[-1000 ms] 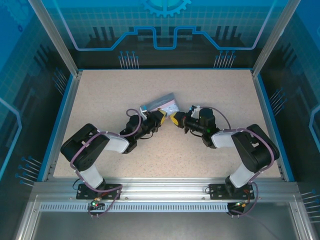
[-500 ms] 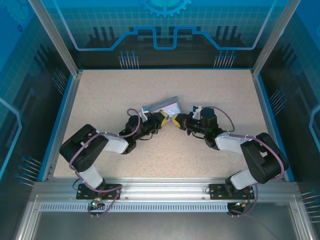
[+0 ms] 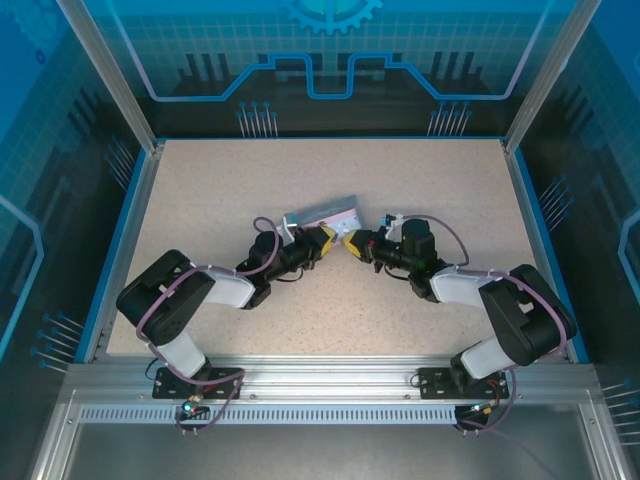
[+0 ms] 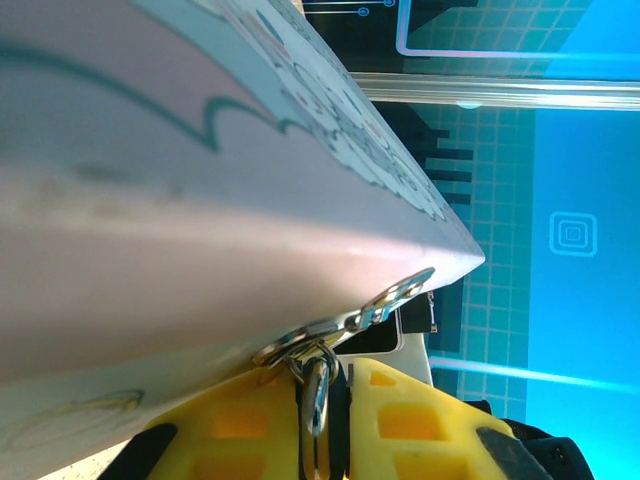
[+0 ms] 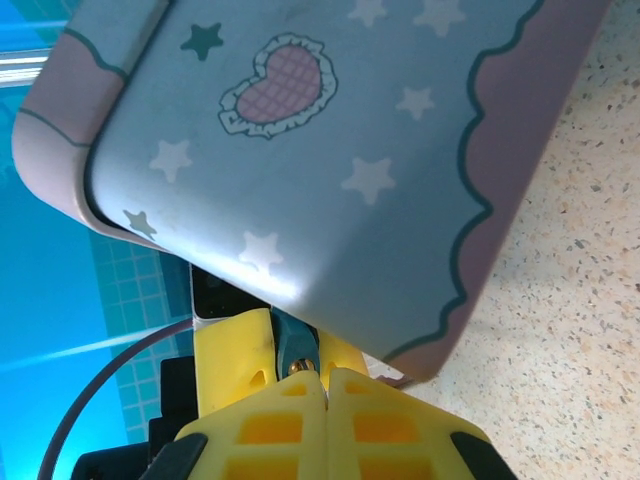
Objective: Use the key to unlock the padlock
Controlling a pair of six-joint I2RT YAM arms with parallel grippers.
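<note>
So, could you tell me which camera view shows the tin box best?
The right wrist view: the tin box shows its stars and heart sharply. The left wrist view gives a blurred close-up of its side; from the top it looks small.

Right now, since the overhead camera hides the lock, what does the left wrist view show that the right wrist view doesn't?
Left wrist only: the silvery metal hasp on the pale blue-lavender cartoon tin box, with the shackle loop of the tiny padlock hanging from it, pinched in the left gripper. Right wrist only: the tin's star-and-heart face, the speckled beige tabletop, the shut right gripper, and a small teal piece at its tip that I cannot identify. Both: the tin and yellow gripper fingers.
</note>
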